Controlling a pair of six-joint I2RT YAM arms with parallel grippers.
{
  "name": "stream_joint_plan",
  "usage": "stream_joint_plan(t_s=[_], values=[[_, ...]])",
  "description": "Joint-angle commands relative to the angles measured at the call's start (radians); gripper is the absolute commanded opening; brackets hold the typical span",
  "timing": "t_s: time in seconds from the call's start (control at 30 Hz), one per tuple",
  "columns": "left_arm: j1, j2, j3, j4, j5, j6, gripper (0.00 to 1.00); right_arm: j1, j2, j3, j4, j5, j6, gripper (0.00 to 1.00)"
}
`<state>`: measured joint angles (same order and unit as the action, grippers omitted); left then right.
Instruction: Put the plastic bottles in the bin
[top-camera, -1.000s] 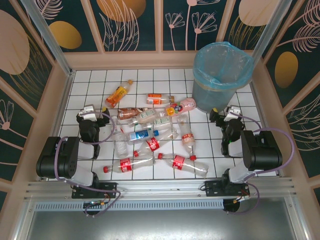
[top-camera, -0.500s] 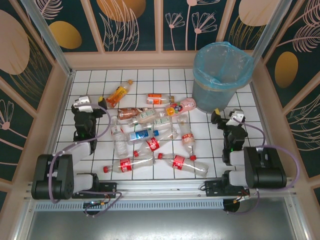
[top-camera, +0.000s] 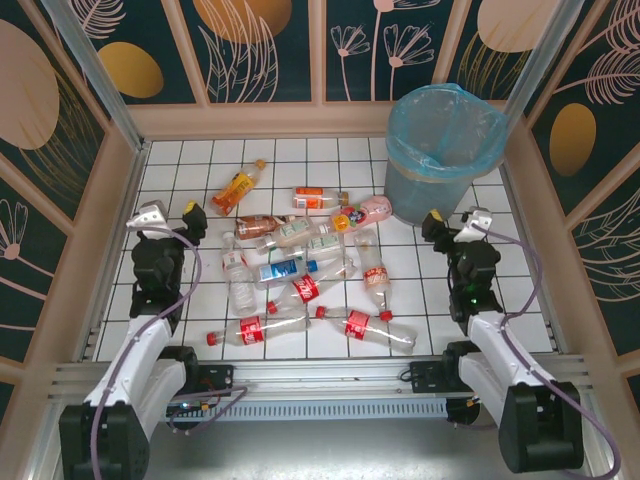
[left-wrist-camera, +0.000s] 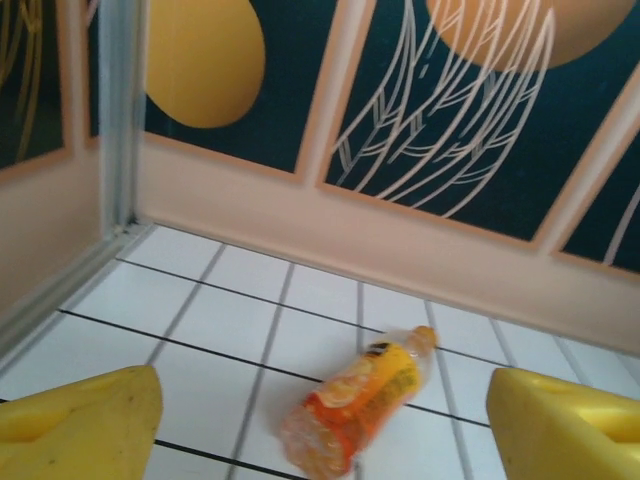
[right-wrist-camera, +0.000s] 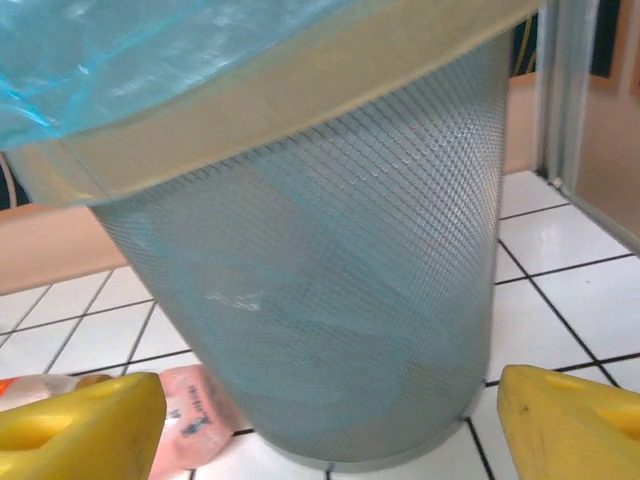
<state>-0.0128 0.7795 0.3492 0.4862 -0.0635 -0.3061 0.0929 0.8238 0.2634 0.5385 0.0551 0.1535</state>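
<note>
Plastic bottles (top-camera: 300, 265), small drink ones, mostly clear with red, blue, white or green labels, are what I have to clear, and by my count some twelve lie on the white tiled table (top-camera: 180, 160). Closest to the near edge, a loose row of red-labelled clear bottles (top-camera: 247, 330) lies flat. Beyond them the main heap sits in the middle of the table, bottles touching and crossing one another.

My left gripper (top-camera: 172, 212) hangs over the tiles beside the heap, towards the left edge. In its wrist view the yellow fingertips (left-wrist-camera: 80, 425) stand wide apart with nothing gripped. Past them an orange plastic bottle (left-wrist-camera: 360, 410) lies alone towards the far edge.

My right gripper (top-camera: 457, 218) is near the right edge, likewise spread and empty. It faces the round grey-blue mesh bin (right-wrist-camera: 330, 280), lined with a translucent light-blue bag (top-camera: 445, 115), which stands in the far right corner. A pink plastic bottle (top-camera: 375, 208) lies at the bin's foot; I cannot tell whether it touches.

From above the bag looks bare inside, so I judge nothing is binned yet: every bottle is left to do, and neither arm has a hold on one
</note>
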Motion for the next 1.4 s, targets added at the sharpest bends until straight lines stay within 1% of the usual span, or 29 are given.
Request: stream_joint_plan(t_s=[0.0, 0.1, 0.17, 0.2, 0.3, 0.37, 0.47, 0.53, 0.6, 0.67, 0.73, 0.8, 0.87, 0.97, 1.0, 1.1, 1.2, 1.3, 1.37], values=[[0.004, -0.076, 0.094, -0.246, 0.144, -0.096, 0.78, 0.046, -0.032, 0.095, -0.315, -0.035, 0.105, 0.82], [-0.009, -0.133, 0.170, -0.408, 0.217, -0.093, 0.75, 0.128, -0.033, 0.157, -0.460, -0.071, 0.169, 0.77], [-0.032, -0.167, 0.204, -0.474, 0.255, -0.088, 0.73, 0.187, -0.032, 0.179, -0.507, -0.124, 0.195, 0.72], [-0.040, -0.174, 0.232, -0.513, 0.274, -0.080, 0.71, 0.223, -0.028, 0.195, -0.542, -0.126, 0.211, 0.70], [-0.066, -0.185, 0.298, -0.625, 0.303, -0.051, 0.69, 0.332, -0.003, 0.255, -0.647, -0.128, 0.224, 0.67], [-0.085, -0.179, 0.333, -0.677, 0.334, -0.028, 0.68, 0.396, 0.035, 0.321, -0.736, -0.133, 0.196, 0.64], [-0.120, -0.148, 0.366, -0.717, 0.385, 0.003, 0.67, 0.498, 0.137, 0.465, -0.888, -0.163, 0.116, 0.64], [-0.146, -0.118, 0.369, -0.718, 0.409, 0.014, 0.66, 0.554, 0.221, 0.559, -0.987, -0.193, 0.051, 0.63], [-0.185, -0.079, 0.373, -0.705, 0.422, 0.019, 0.65, 0.617, 0.315, 0.651, -1.097, -0.174, -0.001, 0.63], [-0.264, -0.027, 0.391, -0.695, 0.389, 0.026, 0.65, 0.675, 0.407, 0.729, -1.191, -0.150, -0.041, 0.63], [-0.404, 0.045, 0.428, -0.708, 0.280, 0.065, 0.67, 0.732, 0.486, 0.789, -1.262, -0.139, -0.078, 0.62], [-0.480, 0.110, 0.454, -0.710, 0.239, 0.096, 0.69, 0.770, 0.536, 0.808, -1.289, -0.134, -0.097, 0.62], [-0.489, 0.145, 0.459, -0.694, 0.260, 0.094, 0.69, 0.795, 0.566, 0.804, -1.284, -0.152, -0.111, 0.61], [-0.489, 0.131, 0.425, -0.651, 0.252, 0.090, 0.71, 0.830, 0.610, 0.808, -1.280, -0.172, -0.126, 0.57], [-0.489, 0.131, 0.419, -0.656, 0.231, 0.087, 0.72, 0.844, 0.627, 0.812, -1.285, -0.166, -0.129, 0.55], [-0.489, 0.178, 0.433, -0.743, 0.126, 0.077, 0.71, 0.874, 0.674, 0.816, -1.280, -0.158, -0.142, 0.51], [-0.489, 0.212, 0.427, -0.779, 0.084, 0.056, 0.71, 0.893, 0.723, 0.823, -1.276, -0.153, -0.155, 0.49], [-0.489, 0.214, 0.398, -0.746, 0.096, 0.021, 0.72, 0.915, 0.759, 0.830, -1.271, -0.155, -0.167, 0.48], [-0.489, 0.211, 0.382, -0.723, 0.111, 0.007, 0.72, 0.930, 0.776, 0.832, -1.271, -0.150, -0.172, 0.49]])
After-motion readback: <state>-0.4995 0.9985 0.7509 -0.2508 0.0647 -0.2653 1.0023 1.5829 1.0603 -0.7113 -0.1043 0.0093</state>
